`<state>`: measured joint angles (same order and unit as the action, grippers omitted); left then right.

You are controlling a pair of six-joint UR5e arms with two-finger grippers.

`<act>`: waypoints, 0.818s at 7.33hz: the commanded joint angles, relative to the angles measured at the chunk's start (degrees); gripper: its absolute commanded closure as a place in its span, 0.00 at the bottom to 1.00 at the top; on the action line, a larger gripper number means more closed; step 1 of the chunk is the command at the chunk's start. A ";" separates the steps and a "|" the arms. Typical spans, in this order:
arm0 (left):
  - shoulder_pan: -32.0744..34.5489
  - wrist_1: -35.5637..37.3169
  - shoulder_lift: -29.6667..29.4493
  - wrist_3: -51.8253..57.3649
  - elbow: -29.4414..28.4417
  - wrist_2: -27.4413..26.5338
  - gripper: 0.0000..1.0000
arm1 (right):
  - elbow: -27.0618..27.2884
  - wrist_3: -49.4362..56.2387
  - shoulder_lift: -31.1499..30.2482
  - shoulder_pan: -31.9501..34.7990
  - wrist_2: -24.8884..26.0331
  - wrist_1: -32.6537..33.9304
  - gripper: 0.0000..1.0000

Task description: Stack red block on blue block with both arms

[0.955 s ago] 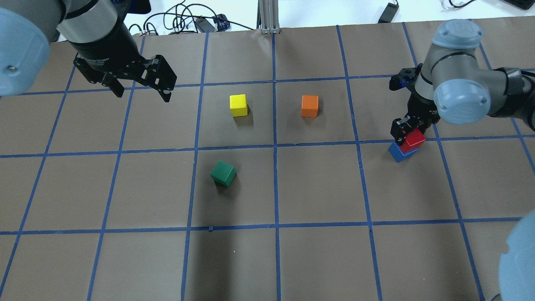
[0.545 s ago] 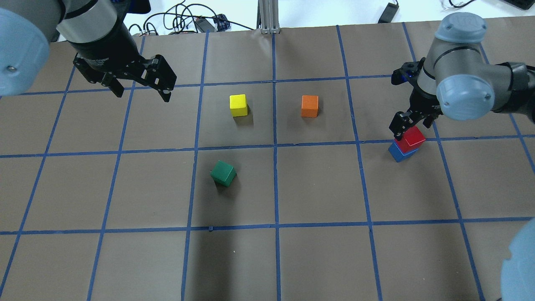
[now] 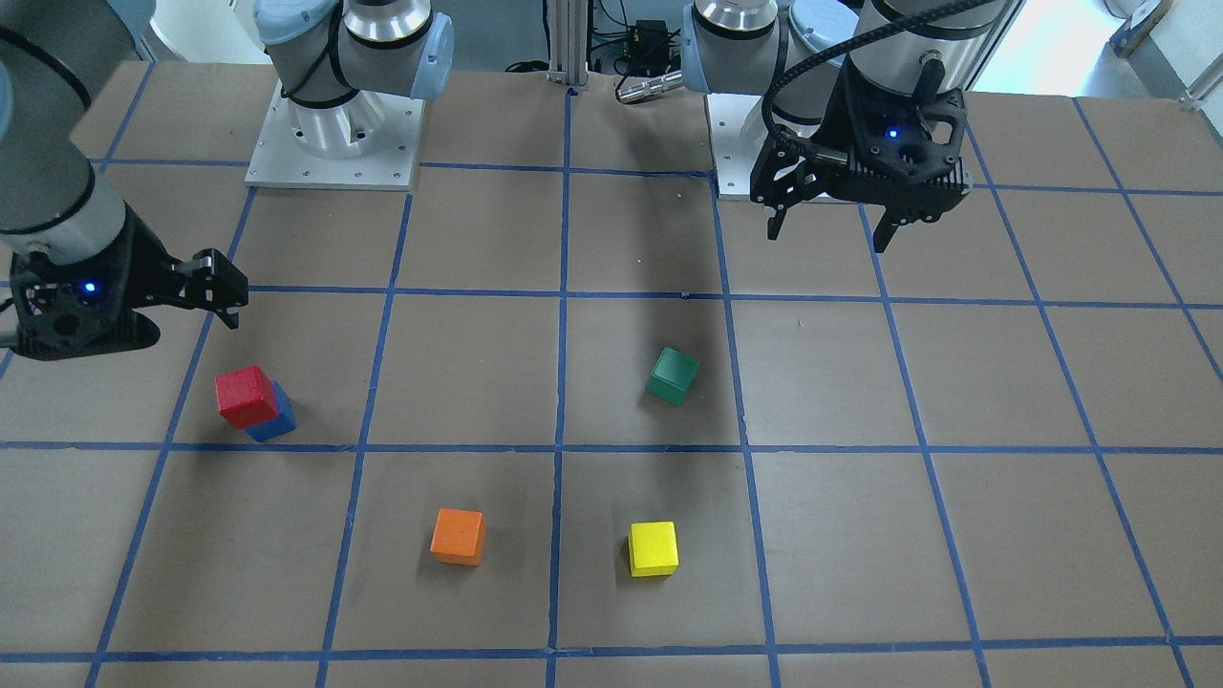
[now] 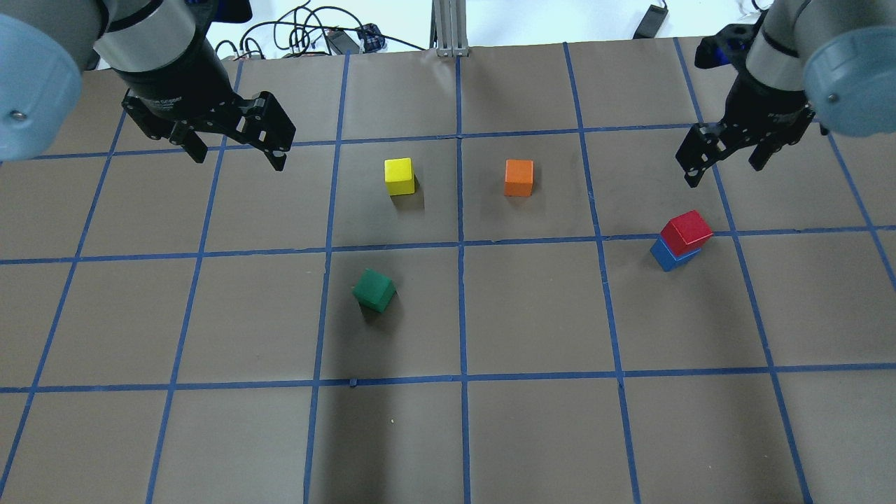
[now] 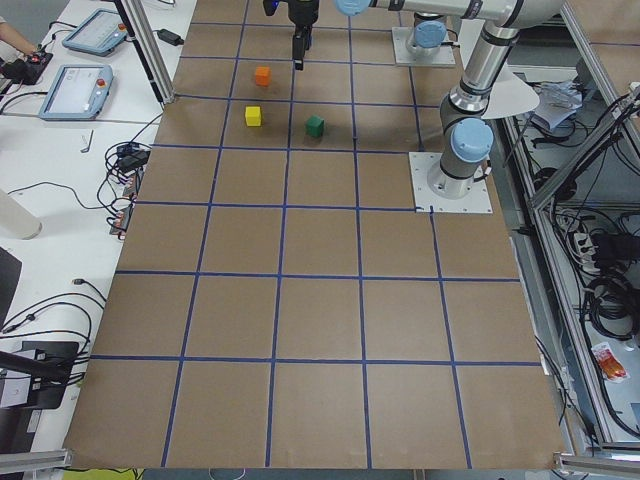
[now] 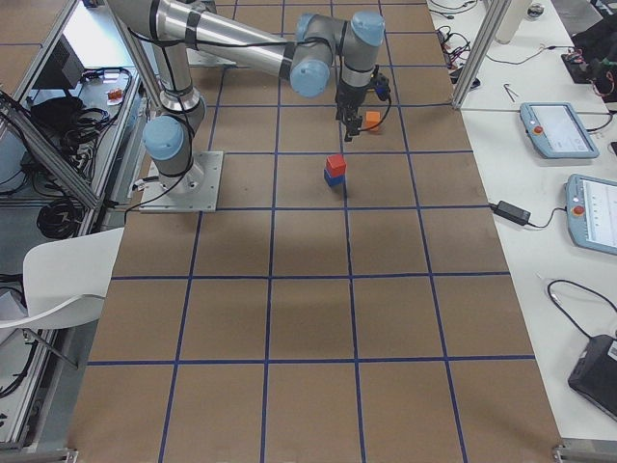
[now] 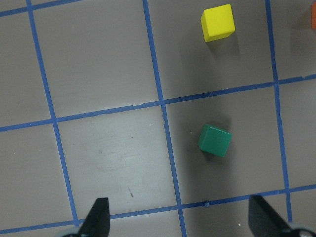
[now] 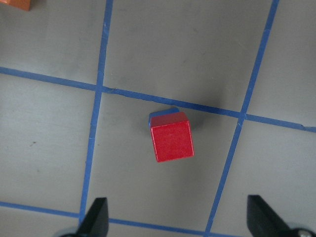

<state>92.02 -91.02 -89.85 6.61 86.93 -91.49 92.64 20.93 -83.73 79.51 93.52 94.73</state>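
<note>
From across the table, the red block sits on top of the blue block. It is turned slightly, so a blue corner pokes out beneath it. The stack stands on the brown table just beside a blue tape line. The right gripper hangs near the stack but clear of it, jaws parted and empty. The left gripper is well apart on the other side, jaws spread wide, holding nothing. A green block, an orange block and a yellow block lie loose.

From overhead, the stack is on the right, with the right gripper's open fingers beyond it toward the far edge. The left gripper hangs open at far left.

From the left end, the three loose blocks show small and far off.

From the right end, red stands over blue, with the near arm's gripper beyond and not touching.

The left wrist camera shows two fingertips wide apart, with the green block ahead between them.

The right wrist camera shows widely spread fingertips. The red block is seen from above, with a sliver of blue at its upper edge.
</note>
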 commanded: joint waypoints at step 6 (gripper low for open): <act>-0.26 0.05 0.03 0.16 0.00 0.00 0.00 | -4.05 -27.13 -1.79 14.42 -2.10 -4.03 0.00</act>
<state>91.87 -91.09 -89.82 6.69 86.94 -91.49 88.66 -0.25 -85.56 90.62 92.92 90.49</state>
